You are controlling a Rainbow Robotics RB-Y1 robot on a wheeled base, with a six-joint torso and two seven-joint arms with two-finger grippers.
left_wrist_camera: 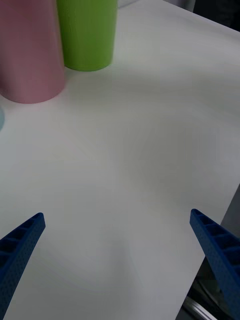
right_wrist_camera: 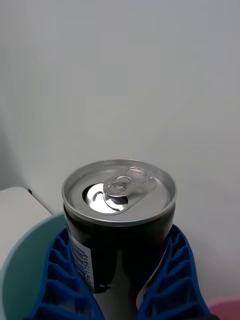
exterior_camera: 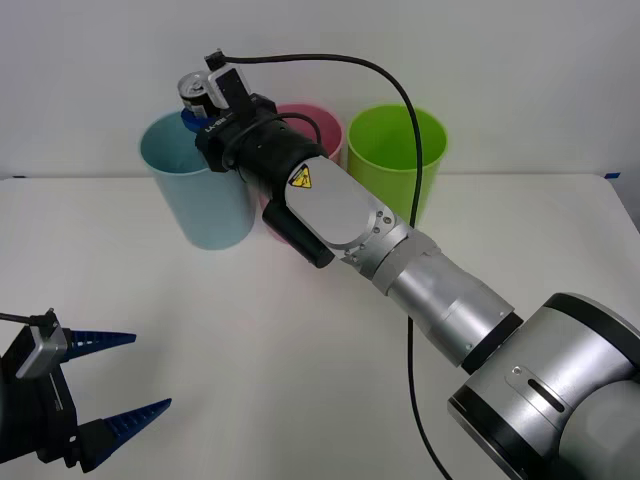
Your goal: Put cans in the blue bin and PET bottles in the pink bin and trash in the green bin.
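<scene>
My right pincer grips the can above the blue bin; I should centre it before releasing (left pincer idle, open, over the table).

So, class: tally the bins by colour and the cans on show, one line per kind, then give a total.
Blue bin: 1
Pink bin: 1
Green bin: 1
Can, held above the blue bin by the right gripper: 1
Total: 4
</scene>
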